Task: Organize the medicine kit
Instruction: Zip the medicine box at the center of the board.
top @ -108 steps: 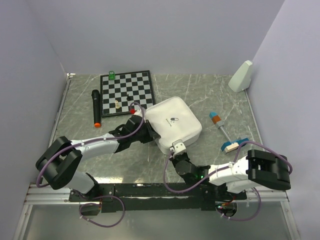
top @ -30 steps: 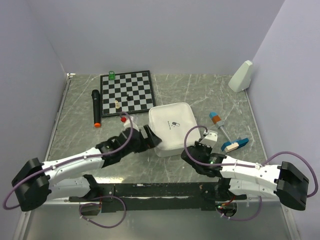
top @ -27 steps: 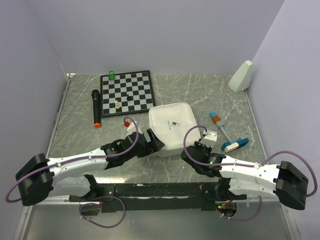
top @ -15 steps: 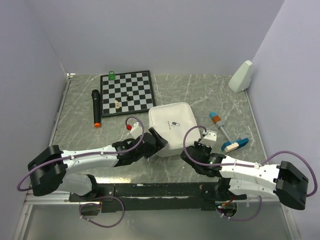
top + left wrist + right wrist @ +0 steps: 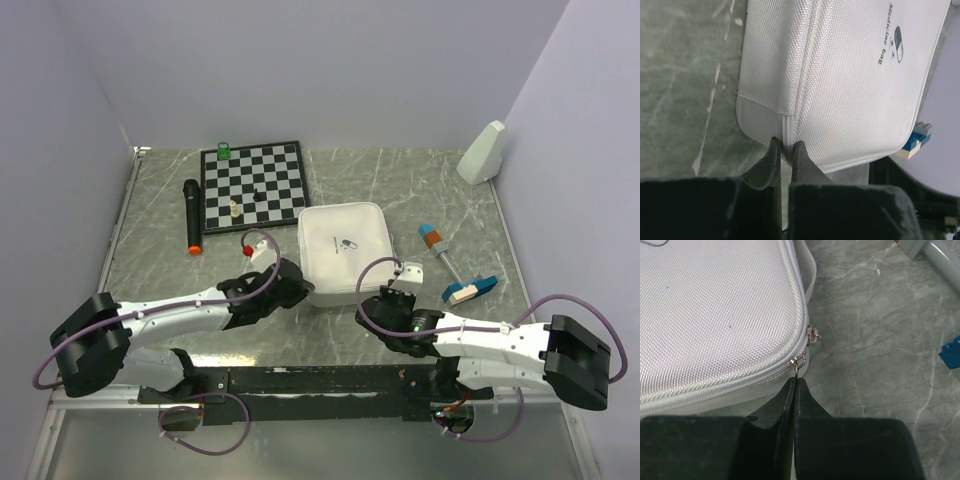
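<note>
Since a second ago the left end effector has gone from spread wide to pinched shut on the near-left corner seam of the medicine kit. The kit bulged and sat askew a few seconds back. It now lies flat and square on the grey marbled table, near the chessboard. Its shell is coarse white woven fabric with rounded corners, a ribbed zip line and a printed pill logo. At its near-right corner the right end effector stays clamped on a thin wire zip pull, with a second pull ring just beside it. A blue-and-white block lies further right.
</note>
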### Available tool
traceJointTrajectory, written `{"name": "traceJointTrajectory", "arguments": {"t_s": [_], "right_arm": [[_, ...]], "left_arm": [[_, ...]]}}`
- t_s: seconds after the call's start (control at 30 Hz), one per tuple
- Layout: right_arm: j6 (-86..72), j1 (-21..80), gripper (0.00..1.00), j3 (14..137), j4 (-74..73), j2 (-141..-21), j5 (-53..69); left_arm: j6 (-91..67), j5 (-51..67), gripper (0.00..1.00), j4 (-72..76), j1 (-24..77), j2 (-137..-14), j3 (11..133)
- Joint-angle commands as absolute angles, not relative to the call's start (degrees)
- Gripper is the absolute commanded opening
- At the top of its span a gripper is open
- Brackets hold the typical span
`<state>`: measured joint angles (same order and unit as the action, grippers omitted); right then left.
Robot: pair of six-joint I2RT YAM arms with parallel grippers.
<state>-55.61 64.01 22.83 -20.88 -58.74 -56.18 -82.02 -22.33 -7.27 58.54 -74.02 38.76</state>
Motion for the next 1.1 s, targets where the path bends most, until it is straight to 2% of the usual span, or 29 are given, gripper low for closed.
{"name": "traceJointTrajectory", "arguments": {"t_s": [0.0,0.3,0.47,1.07], "right_arm": [[-53.1,65.7,0.0,25.0,-13.7,-60.0,-55.0],[-44.7,67.5,0.0,26.2,-9.6,-62.6,-54.6],[-39.9,67.5,0.0,25.1,-6.1,-62.7,-54.1],[-38.8,63.2,0.0,17.1,1.4,-55.8,-50.2]], "left_arm": [[-75.8,-21.3,0.01,-8.0,56.2,-72.5,36.6],[-65.8,-22.8,0.01,-9.3,45.1,-65.7,30.1],[-61.4,-20.4,0.01,-9.1,36.6,-66.5,27.7],[-55.6,-21.4,0.01,-7.2,29.4,-64.5,27.0]]}}
